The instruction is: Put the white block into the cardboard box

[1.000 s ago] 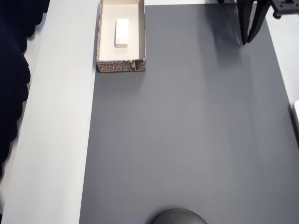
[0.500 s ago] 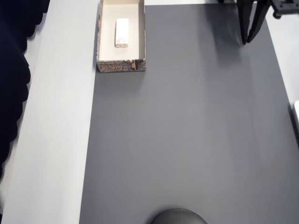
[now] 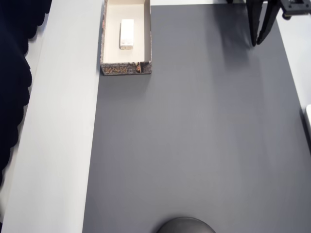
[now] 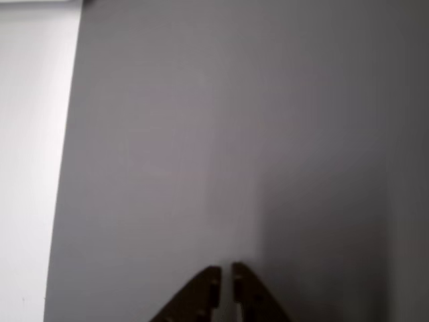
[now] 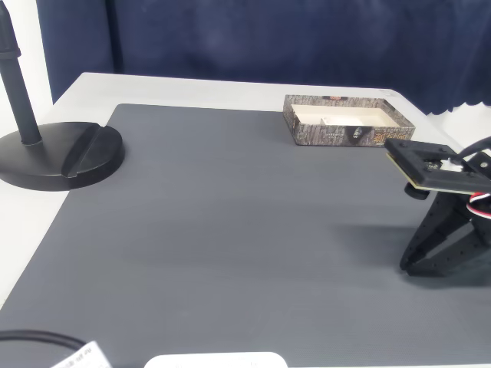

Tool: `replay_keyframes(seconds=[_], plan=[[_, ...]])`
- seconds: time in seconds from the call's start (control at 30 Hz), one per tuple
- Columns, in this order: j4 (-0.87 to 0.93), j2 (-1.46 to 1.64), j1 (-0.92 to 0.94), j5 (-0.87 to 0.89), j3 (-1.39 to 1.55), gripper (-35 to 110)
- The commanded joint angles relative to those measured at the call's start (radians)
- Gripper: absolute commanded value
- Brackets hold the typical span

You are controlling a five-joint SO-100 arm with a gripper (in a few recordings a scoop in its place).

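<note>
The white block [image 3: 127,34] lies flat inside the cardboard box [image 3: 126,69], which stands at the top left of the grey mat in the overhead view. From the fixed view the box [image 5: 349,135] sits at the far side of the mat, its cream inner faces showing. My black gripper [image 3: 256,43] is at the top right in the overhead view, far from the box, with its tips low over the mat. In the wrist view the gripper [image 4: 226,274] shows its fingers nearly touching, with nothing but bare mat between and ahead of them. It rests at the right edge of the fixed view [image 5: 410,266].
A black round stand base [image 5: 61,153] with a pole sits at the mat's left in the fixed view, and its edge [image 3: 186,225] shows at the bottom of the overhead view. A white rounded object [image 3: 308,116] lies at the right edge. The grey mat [image 3: 194,136] stretches between.
</note>
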Motion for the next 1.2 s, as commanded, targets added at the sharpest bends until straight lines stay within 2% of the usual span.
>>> replay_keyframes(seconds=[0.0, 1.17], plan=[[0.009, 0.038, -0.008, -0.009, 0.018, -1], [0.018, 0.038, -0.008, -0.049, 0.018, -1]])
